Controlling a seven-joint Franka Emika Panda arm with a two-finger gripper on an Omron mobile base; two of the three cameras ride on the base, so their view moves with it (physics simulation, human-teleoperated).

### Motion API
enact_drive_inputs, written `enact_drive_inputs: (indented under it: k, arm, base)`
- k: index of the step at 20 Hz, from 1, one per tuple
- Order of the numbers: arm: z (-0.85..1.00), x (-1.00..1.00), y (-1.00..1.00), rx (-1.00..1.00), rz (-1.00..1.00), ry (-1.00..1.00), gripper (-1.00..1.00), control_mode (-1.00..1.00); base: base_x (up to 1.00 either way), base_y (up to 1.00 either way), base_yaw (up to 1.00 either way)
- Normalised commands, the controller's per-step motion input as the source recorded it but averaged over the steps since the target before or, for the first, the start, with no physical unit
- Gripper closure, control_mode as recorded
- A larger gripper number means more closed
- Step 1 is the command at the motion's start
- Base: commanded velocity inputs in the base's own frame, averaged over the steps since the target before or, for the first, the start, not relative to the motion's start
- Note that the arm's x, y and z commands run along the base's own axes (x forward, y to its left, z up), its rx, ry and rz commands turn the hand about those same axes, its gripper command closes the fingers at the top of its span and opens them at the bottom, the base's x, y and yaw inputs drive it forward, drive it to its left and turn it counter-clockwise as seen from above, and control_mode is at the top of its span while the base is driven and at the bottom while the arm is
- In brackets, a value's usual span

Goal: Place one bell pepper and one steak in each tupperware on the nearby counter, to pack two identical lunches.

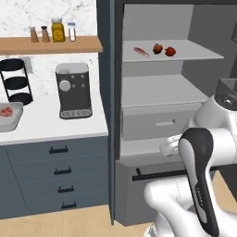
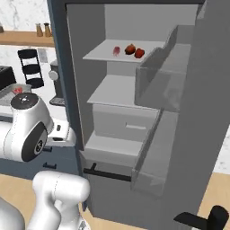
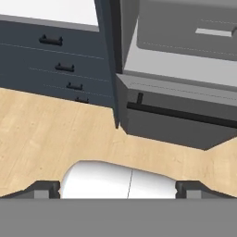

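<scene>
On the top shelf of the open fridge lie a pink steak (image 1: 140, 51) and two red bell peppers (image 1: 157, 48) (image 1: 170, 51); the right base view shows the same steak (image 2: 116, 51) and peppers (image 2: 130, 49) (image 2: 139, 53). A grey tupperware (image 1: 10, 119) stands on the white counter (image 1: 51, 125) at the far left, with another steak (image 1: 5, 111) inside it. My gripper (image 3: 118, 189) is open and empty. It hangs low in front of the fridge, facing the wooden floor, far below the top shelf.
A dark coffee machine (image 1: 74, 90) and a black tiered rack (image 1: 16, 81) stand on the counter. A wooden wall shelf (image 1: 51, 45) holds spice jars. The fridge door (image 2: 179, 112) stands open to the right. Dark drawers (image 3: 60, 55) sit left of the fridge's lower drawer (image 3: 180, 115).
</scene>
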Motion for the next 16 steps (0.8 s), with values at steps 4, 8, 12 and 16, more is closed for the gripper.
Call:
enact_drive_inputs:
  k: [4,8,12,16]
  arm:
    - [0.00,0.00,0.00,0.00,0.00,0.00,-1.00,1.00]
    - [0.00,0.00,0.00,0.00,0.00,0.00,-1.00,1.00]
    - [0.00,0.00,0.00,0.00,0.00,0.00,-1.00,1.00]
    - [0.00,0.00,0.00,0.00,0.00,0.00,-1.00,1.00]
  base:
    - [0.03,-0.59,0.00]
    - [0.14,-0.45,0.00]
    - [0.43,0.11,-0.01]
    - [0.59,0.15,-0.04]
